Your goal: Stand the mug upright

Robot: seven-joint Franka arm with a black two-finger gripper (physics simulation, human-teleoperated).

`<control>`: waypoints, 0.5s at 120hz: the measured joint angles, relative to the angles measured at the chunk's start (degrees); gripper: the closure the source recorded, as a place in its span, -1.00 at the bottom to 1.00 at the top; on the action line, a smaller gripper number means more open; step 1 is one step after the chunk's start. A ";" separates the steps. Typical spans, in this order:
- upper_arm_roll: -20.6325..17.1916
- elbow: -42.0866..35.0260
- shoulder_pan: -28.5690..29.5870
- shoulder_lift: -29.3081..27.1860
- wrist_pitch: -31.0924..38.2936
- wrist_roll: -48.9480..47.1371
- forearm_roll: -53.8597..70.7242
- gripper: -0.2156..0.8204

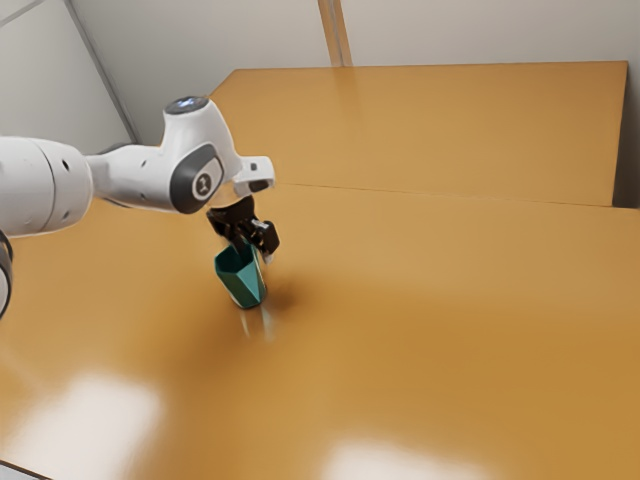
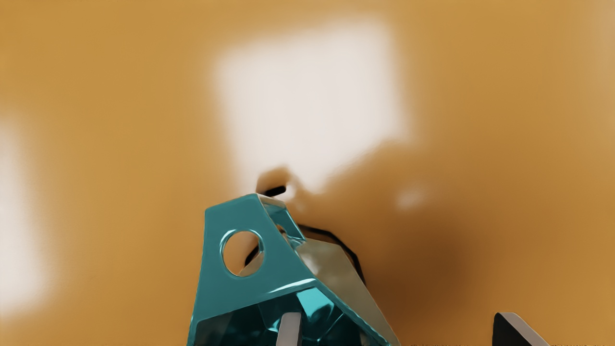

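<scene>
One teal, faceted mug (image 1: pixel 240 283) is on a glossy orange-brown wooden counter (image 1: pixel 430 330), beneath the claw (image 1: pixel 254 253) of a single white robot arm (image 1: pixel 135 175). Its mouth faces up toward the claw; I cannot tell whether its base sits flat. The claw's two fingers stand apart: in the wrist view one fingertip (image 2: pixel 289 329) reaches into the mug's mouth, and the other (image 2: pixel 521 331) is outside, with a gap between it and the mug's wall.

The mug's near part is cut off by the wrist view's edge, so the depth of the inner finger is hard to judge. A flat teal piece with one round hole juts from the mug. Dark, curved marks beside and beneath the mug are partly hidden by it and hard to make out.

In the exterior view, the arm's base is cut off at the left. Two bright reflections lie on the counter toward the front. Beyond a thin seam is one more wooden surface (image 1: pixel 450 130), backed by pale walls (image 1: pixel 480 30) with one wooden strip (image 1: pixel 336 35). No other thing stands between claw and mug.
</scene>
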 joint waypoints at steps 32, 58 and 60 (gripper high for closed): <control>-1.10 12.44 -0.14 -1.34 -9.99 -2.29 -2.25 -0.47; -1.27 24.62 -0.29 -1.62 -23.80 -3.55 -2.82 -0.54; -1.26 25.40 -0.41 -1.66 -24.73 -3.63 -2.83 -0.55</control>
